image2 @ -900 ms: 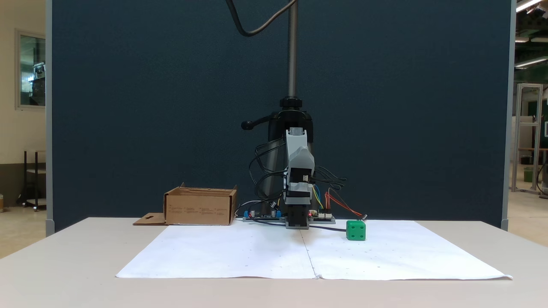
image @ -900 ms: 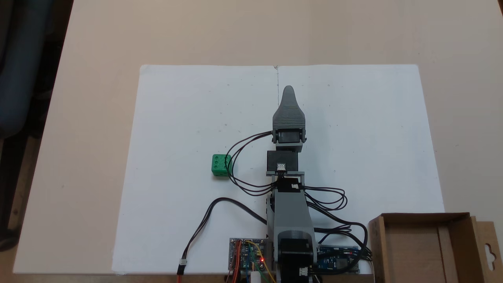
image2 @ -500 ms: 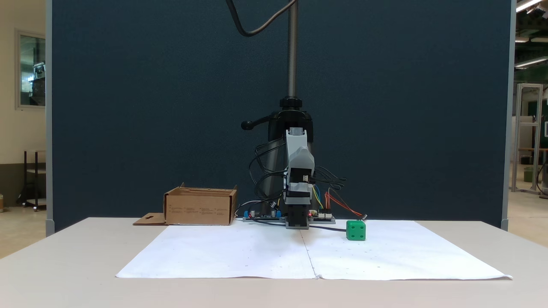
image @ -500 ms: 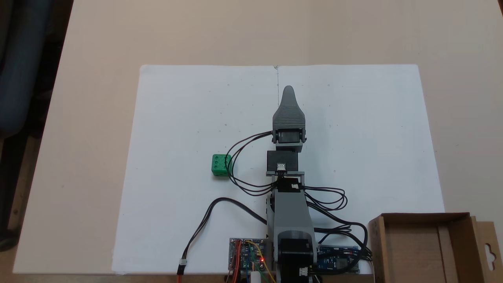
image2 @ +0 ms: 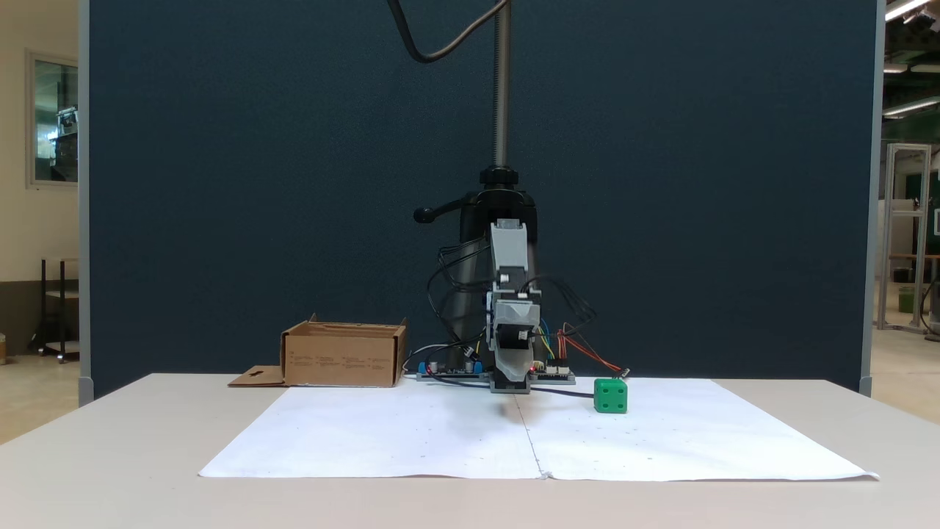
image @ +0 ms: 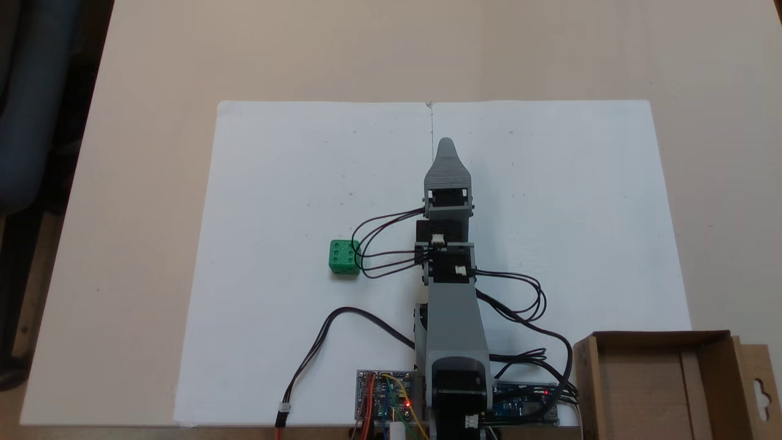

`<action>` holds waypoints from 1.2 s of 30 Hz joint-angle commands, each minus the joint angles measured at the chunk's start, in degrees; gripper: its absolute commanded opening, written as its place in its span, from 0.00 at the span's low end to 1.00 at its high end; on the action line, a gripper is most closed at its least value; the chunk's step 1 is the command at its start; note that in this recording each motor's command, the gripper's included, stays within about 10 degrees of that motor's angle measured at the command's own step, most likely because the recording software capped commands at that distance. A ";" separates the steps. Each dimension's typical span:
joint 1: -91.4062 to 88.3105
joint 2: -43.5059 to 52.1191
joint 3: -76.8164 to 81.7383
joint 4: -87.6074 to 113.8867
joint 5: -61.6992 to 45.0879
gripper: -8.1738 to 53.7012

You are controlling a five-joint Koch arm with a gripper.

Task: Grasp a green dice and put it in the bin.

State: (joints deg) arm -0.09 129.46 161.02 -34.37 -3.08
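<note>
Both fixed views are evenly and fairly brightly lit. Ceiling lights (image2: 910,9) are seen at upper right. A soft shadow is cast on the white paper (image2: 411,433) beneath the arm (image2: 512,345), which is slightly blurred. No glare is seen.

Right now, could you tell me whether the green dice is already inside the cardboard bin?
No, the green dice sits on the white paper, left of the arm in a fixed view, while the bin stands at the lower right.

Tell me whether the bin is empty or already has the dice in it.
Empty. From above, the bin shows only bare cardboard floor, and the dice sits on the white paper left of the arm.
</note>
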 commanded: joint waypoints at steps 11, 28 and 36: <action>-0.79 6.42 -26.37 45.68 5.45 0.86; -9.40 6.50 -35.24 84.64 13.80 0.84; -18.19 6.42 -38.94 89.12 31.27 0.83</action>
State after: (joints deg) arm -16.35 129.46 124.98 53.00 20.83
